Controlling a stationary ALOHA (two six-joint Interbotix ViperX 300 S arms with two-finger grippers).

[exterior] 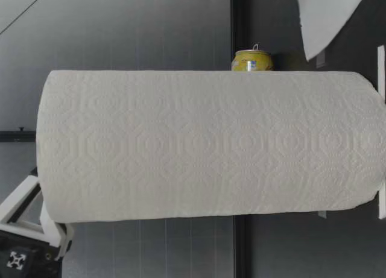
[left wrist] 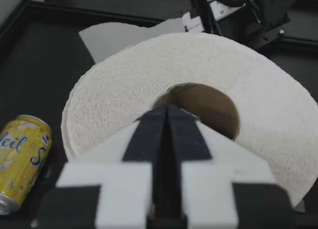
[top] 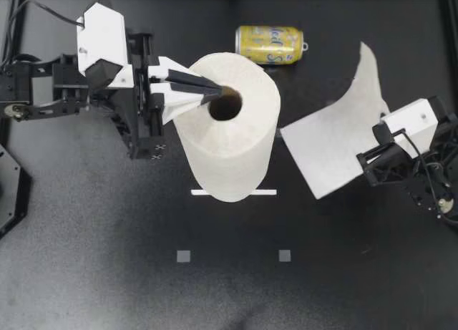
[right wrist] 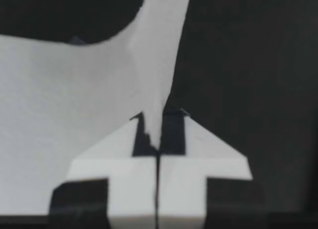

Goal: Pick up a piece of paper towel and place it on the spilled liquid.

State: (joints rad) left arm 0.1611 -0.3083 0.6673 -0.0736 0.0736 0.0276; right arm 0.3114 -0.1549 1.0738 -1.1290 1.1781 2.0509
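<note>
- right gripper (top: 376,140) is pinching the torn paper towel sheet (top: 333,144). in the right wrist view its fingers (right wrist: 203,144) are pressed together on the sheet's edge, and the rest of the sheet fans out ahead of the hand and off to one side.
- left gripper (top: 215,94) has its fingers pressed together with nothing visible between them. its tips sit at the lip of the cardboard core (left wrist: 208,105), on top of the upright paper towel roll (top: 229,129) just under that hand.
- the sheet shows no join to the roll, so you can judge the tearing done. carrying and laying it down remain.
- expect the sheet to be nearly weightless, limp and floppy. it will trail and fold behind the hand as you move, and it will likely tear if it snags on something.
- an edge pinch like this one should be hold enough. it lets the free end drape below the fingers, so you can set that end down first and then let go.
- you can't make out any spilled liquid on the dark table. the yellow can (top: 270,44) lies on its side beyond the left gripper's tips, well apart from the right gripper. a spill near the can is only a guess.
- the roll is probably light for its height. mind tipping it when you lift the left hand away.
</note>
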